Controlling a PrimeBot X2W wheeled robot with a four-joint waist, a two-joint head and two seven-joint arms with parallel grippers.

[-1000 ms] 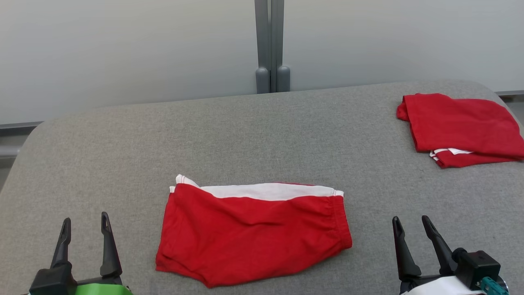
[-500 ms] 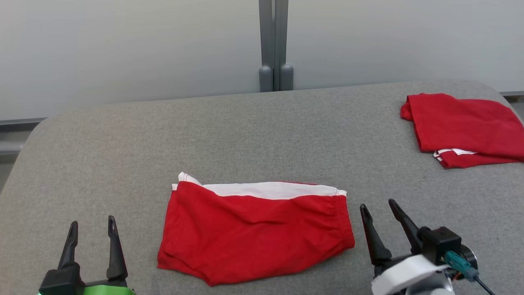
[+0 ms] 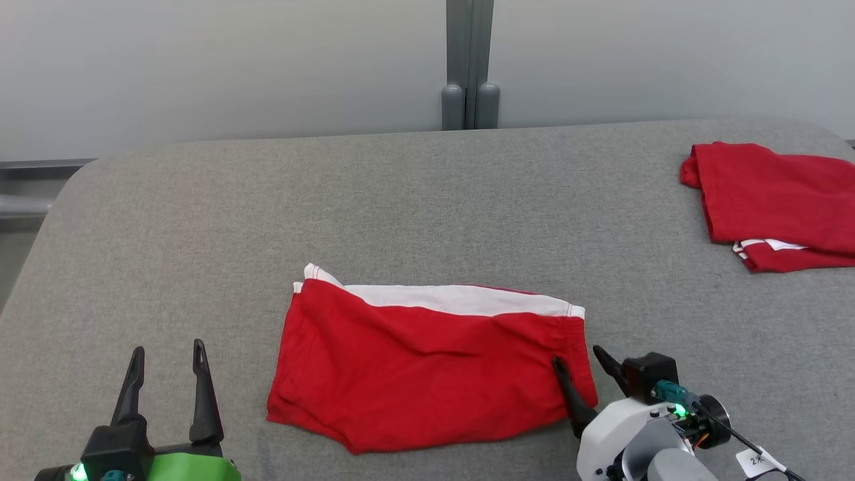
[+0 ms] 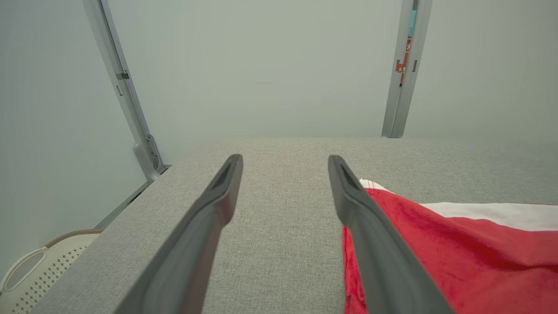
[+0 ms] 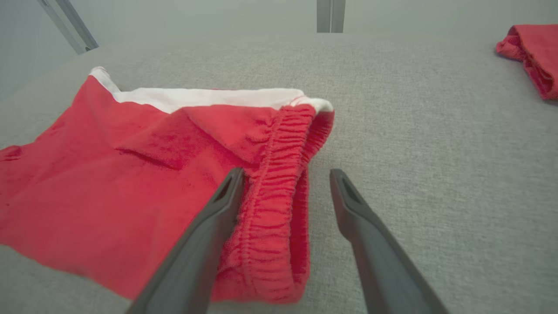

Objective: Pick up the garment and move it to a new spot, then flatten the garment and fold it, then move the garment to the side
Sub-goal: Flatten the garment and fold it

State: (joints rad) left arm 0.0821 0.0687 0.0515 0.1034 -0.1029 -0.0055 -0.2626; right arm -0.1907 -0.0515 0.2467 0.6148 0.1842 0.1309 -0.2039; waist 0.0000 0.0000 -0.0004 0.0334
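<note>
On grey table (image 3: 427,200): red shorts (image 3: 427,367), white-edged, folded flat; left jaws, right jaws apart.

The red knit cloth shorts with a white band (image 3: 427,361) look soft and matt, the waistband (image 5: 279,174) puckered. The grey tabletop (image 3: 401,200) wears coarse woven fabric. The right hand (image 3: 576,355) has smooth, matt dark plastic fingers (image 5: 196,253).
</note>
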